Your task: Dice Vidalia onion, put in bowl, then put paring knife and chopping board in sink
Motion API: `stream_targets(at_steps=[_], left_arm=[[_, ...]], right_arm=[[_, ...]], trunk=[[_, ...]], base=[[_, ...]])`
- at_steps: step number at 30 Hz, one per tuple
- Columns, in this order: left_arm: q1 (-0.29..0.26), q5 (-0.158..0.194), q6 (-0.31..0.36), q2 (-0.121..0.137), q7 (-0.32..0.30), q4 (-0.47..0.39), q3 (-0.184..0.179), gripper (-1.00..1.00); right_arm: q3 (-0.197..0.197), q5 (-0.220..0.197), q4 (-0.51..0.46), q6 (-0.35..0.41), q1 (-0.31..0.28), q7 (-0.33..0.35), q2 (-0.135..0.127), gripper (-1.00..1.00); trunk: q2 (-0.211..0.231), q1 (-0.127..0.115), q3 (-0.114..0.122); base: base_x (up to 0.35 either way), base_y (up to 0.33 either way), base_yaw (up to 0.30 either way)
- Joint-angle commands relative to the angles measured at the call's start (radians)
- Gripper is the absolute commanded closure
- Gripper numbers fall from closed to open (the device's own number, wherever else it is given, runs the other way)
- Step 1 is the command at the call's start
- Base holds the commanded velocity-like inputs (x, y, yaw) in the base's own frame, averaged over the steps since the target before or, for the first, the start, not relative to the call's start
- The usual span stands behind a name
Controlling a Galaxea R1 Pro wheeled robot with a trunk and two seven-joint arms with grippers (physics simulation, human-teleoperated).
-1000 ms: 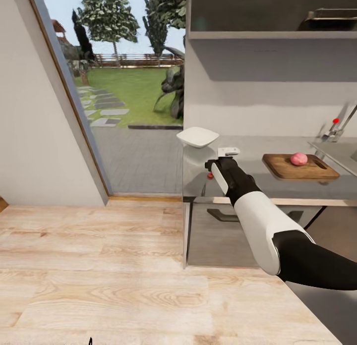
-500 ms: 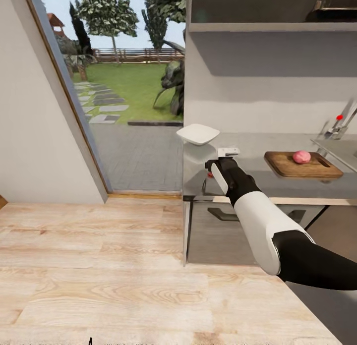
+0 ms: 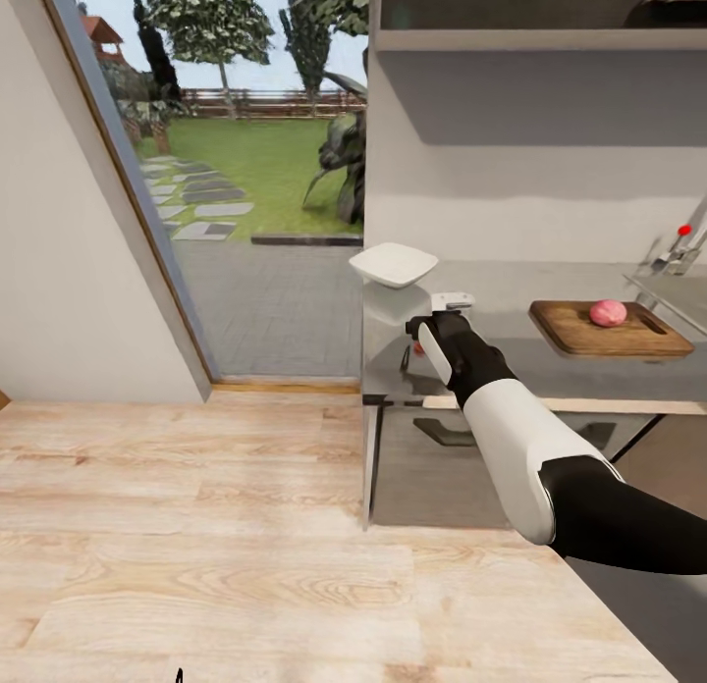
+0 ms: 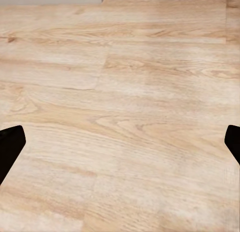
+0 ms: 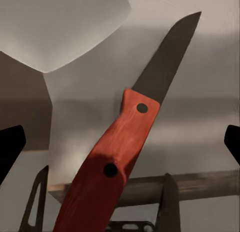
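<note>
The paring knife, red-handled with a short dark blade, lies flat on the grey countertop near its left end. My right gripper hovers over the handle, open, with its fingertips wide on either side and not touching it. In the head view a bit of red handle peeks out beside the right gripper. The white bowl stands just behind. Further right, the pinkish Vidalia onion rests on the chopping board. The sink's drainboard and tap sit at the right edge. My left gripper hangs open over the floor.
A glass door on the left looks out on a garden. Light wooden floor runs up to the dark cabinet front with a bar handle. A wall shelf hangs above the counter.
The whole view has shifted a little, sliding the board and tap rightward in the picture. My right gripper stays open over the knife.
</note>
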Motion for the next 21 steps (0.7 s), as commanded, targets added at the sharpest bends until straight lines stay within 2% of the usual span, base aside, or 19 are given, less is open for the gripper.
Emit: stream_targets(at_steps=[1, 21], left_arm=[[-0.001, 0.005, -0.005, 0.0, -0.002, 0.003, -0.001, -1.0], [-0.001, 0.006, -0.005, 0.0, -0.002, 0.004, -0.002, -1.0]], right_arm=[[0.003, -0.003, -0.001, 0.005, -0.001, -0.006, 0.0, -1.0], [0.003, -0.003, 0.02, 0.005, -0.001, -0.006, 0.0, -1.0]], trunk=[[0.0, 0.0, -0.001], [0.0, 0.0, -0.001]], base=[[0.052, 0.0, 0.0], [0.005, 0.0, 0.0]])
